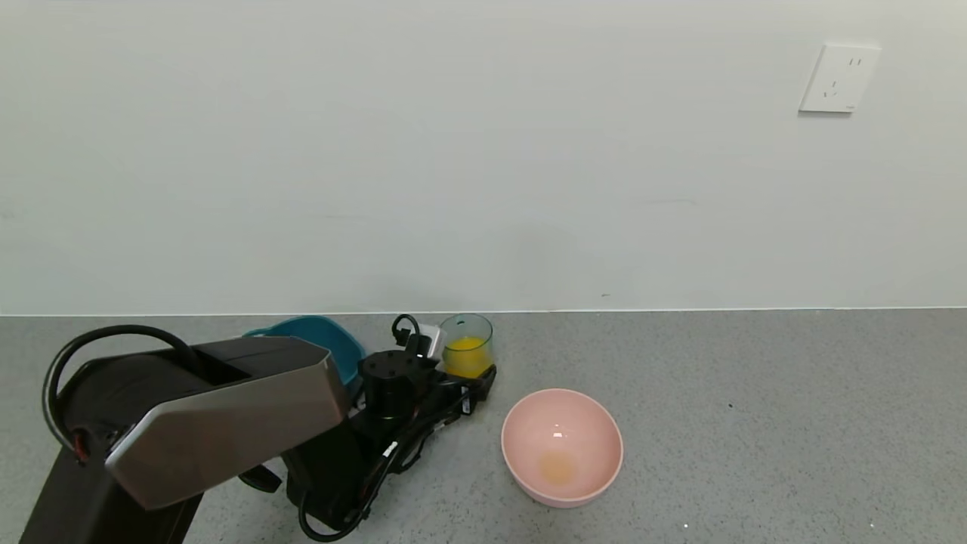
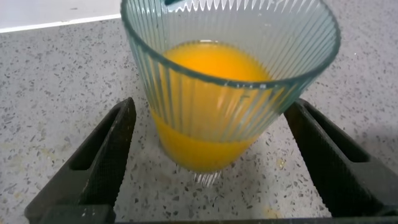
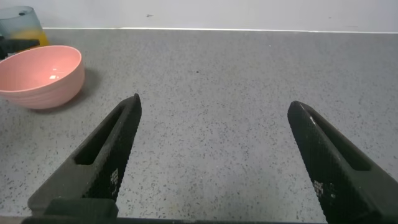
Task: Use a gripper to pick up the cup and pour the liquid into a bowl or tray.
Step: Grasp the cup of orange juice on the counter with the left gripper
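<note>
Beside the teal tub [image 1: 321, 338]: our left gripper [image 2: 211, 158] gapes around the cup [image 2: 227, 81], fingers clear of its walls.
Right gripper [image 3: 214, 155]: wide open, holding nothing, over bare counter [image 3: 249, 81].

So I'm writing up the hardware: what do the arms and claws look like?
The left arm has a brushed silver shell over black links, with looping black cables. Its left claw and the right claw each have two long, tapering matte-black fingers.

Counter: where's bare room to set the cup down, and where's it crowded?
Free: the counter from the pink bowl out to the right, where the right gripper hangs open. Crowded: left gripper open around the cup, tub close behind.
</note>
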